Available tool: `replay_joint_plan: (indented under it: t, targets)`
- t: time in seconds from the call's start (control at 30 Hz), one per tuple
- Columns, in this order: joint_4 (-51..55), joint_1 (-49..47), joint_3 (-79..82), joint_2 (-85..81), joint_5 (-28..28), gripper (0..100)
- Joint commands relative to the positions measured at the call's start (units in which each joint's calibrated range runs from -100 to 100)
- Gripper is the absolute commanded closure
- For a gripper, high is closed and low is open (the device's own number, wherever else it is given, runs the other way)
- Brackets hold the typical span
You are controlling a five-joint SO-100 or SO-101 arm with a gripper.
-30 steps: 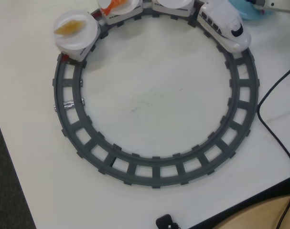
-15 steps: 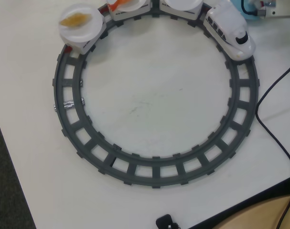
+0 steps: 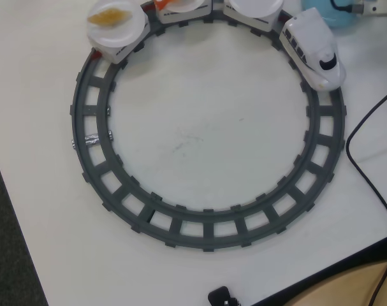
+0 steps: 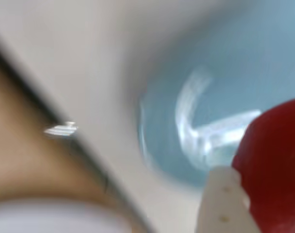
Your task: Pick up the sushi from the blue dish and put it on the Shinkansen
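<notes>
Shinkansen (image 3: 312,52) rides the round track (image 3: 206,226) at upper right, the blue dish (image 3: 330,14) just beyond it for reach, the sushi (image 4: 273,160) looming blurred over that dish, and the gripper's jaws unreadable, possibly holding it

Grey track (image 3: 206,223); white, black-nosed Shinkansen (image 3: 312,50); light blue dish (image 4: 234,73).

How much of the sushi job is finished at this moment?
Nothing looks delivered yet. In the wrist view the sushi sits close to the camera above the blue dish, but the blur hides whether it is gripped. Left to do: carry it to the Shinkansen on the track.
</notes>
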Motion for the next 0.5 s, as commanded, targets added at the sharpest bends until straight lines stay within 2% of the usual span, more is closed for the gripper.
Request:
replay_joint_plan:
  t: [0.0, 0.13, 0.3, 0.47]
  targets:
    - [4.11, -0.88, 2.72, -21.10, 0.25, 98]
    - [4.11, -3.35, 15.29, -40.97, 0.51, 98]
    - [4.11, -7.13, 31.18, -57.84, 5.81, 98]
    - [4.11, -12.41, 44.91, -72.62, 8.32, 98]
